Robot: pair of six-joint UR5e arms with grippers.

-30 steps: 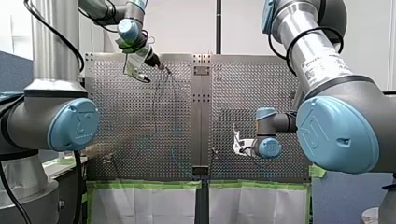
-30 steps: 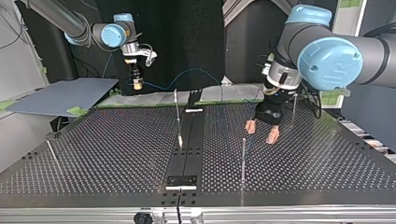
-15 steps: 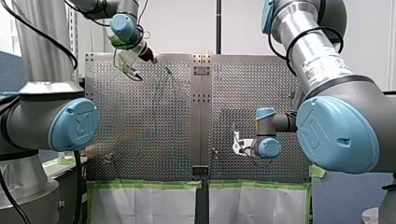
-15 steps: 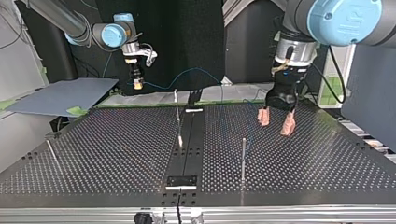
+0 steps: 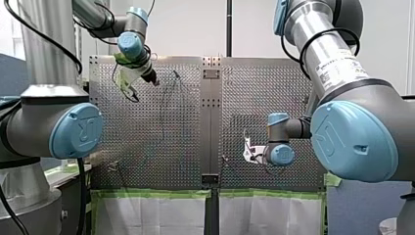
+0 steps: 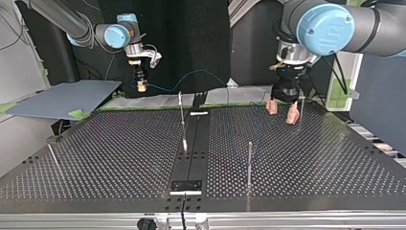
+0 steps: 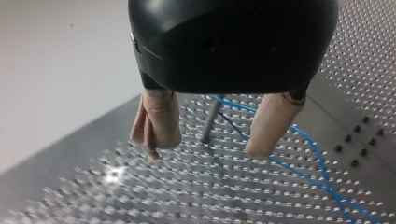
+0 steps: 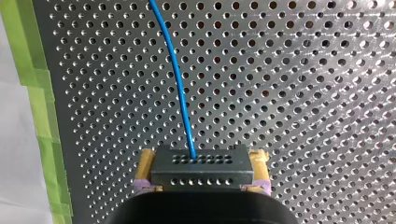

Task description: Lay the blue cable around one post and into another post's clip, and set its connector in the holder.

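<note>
The right gripper [image 6: 140, 86], upper left of the top view, is clamping the black connector [image 8: 201, 167] between its yellow pads, the blue cable [image 8: 180, 84] running out ahead over the tabletop [image 6: 119, 153]. The left gripper [image 6: 282, 114], upper right, is hanging spread wide, grasping nothing, a post [image 7: 211, 122] standing just ahead.
</note>
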